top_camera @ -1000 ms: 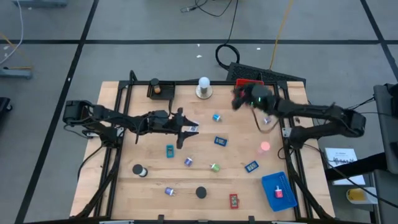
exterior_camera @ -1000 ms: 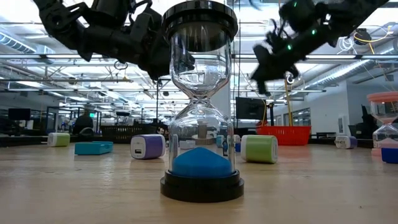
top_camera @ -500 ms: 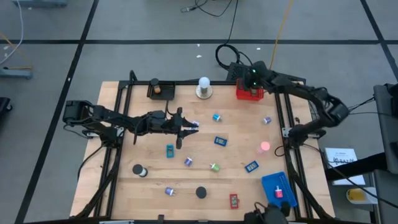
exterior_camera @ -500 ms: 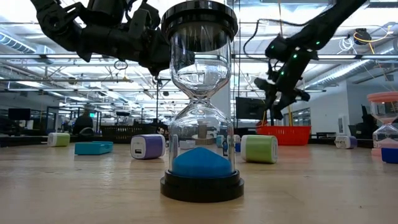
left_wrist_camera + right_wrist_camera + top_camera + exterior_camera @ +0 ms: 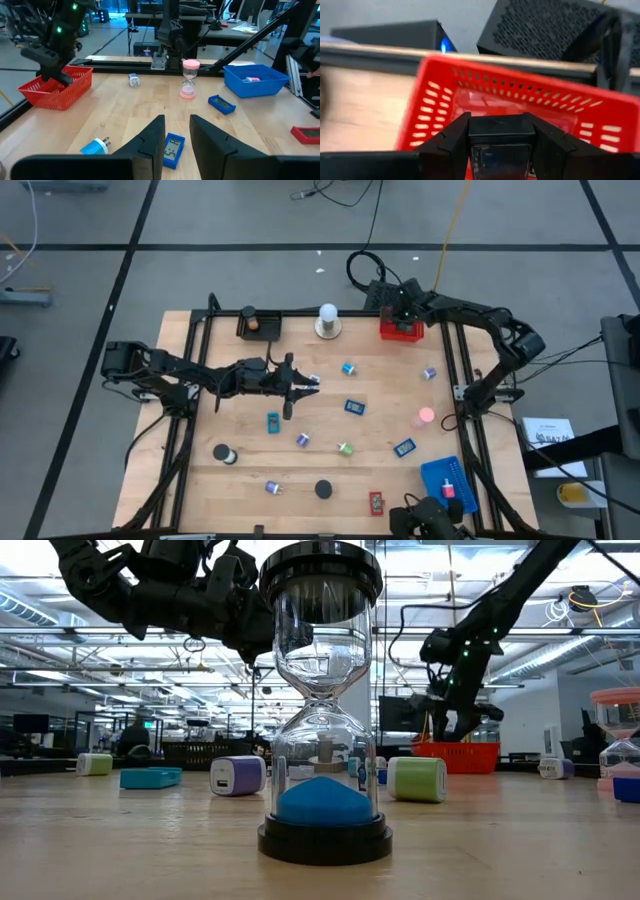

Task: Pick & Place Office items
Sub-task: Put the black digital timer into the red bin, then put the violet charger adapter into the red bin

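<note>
Most office items remain scattered mid-frame on the bench [image 5: 240, 420]. Right gripper [image 5: 501, 150] hovers over the red tray [image 5: 401, 329] at upper right, fingers clamped on a black rectangle [image 5: 501, 134]. Left gripper [image 5: 176, 134], left of centre, fingers narrowly parted, empty, short of a blue rectangle [image 5: 172, 149].

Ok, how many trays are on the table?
3: black tray at the back edge, left; red tray at the back edge, right; blue tray front-right corner. None looks hidden.
</note>
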Available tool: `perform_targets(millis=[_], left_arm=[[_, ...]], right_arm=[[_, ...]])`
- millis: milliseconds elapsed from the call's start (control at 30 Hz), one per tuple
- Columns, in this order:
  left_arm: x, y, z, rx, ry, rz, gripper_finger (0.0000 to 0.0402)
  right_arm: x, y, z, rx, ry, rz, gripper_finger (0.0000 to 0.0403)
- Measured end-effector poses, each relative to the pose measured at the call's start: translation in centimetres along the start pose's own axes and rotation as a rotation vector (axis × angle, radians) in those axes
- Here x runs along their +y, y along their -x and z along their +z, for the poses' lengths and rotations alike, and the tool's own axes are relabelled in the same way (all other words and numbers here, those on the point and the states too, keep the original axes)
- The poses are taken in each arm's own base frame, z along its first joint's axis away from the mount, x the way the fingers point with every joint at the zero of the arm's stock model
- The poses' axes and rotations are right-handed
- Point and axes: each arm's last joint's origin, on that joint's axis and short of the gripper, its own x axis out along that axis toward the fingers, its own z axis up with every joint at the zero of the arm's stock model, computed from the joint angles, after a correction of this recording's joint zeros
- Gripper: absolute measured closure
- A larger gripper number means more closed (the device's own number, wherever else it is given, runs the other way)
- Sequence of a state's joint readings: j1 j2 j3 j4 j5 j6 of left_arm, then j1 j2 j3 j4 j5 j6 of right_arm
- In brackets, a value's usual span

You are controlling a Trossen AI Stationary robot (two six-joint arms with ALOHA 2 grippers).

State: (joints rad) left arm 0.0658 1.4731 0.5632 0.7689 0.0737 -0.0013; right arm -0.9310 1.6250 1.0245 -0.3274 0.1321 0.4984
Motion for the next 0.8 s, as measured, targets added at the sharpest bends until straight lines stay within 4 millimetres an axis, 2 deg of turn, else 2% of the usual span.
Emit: perform_targets(millis=[233,633,800], left_arm=[[0.0,0.0,0.0,0.000,0.002,0.000,0.0309],[0.0,0.0,0.0,0.002,0.008,0.001,0.0309],[0.1,0.0,-0.1,0.008,0.033,0.006,0.0309]], right_arm=[[-0.1,-2.0,-0.8,0.059,0.013,-0.031,0.0241],[-0.3,-1.9,-0.8,0.045,0.042,-0.081,0.0203],[-0.5,-0.6,-0.2,0.014,0.039,-0.073,0.0185]])
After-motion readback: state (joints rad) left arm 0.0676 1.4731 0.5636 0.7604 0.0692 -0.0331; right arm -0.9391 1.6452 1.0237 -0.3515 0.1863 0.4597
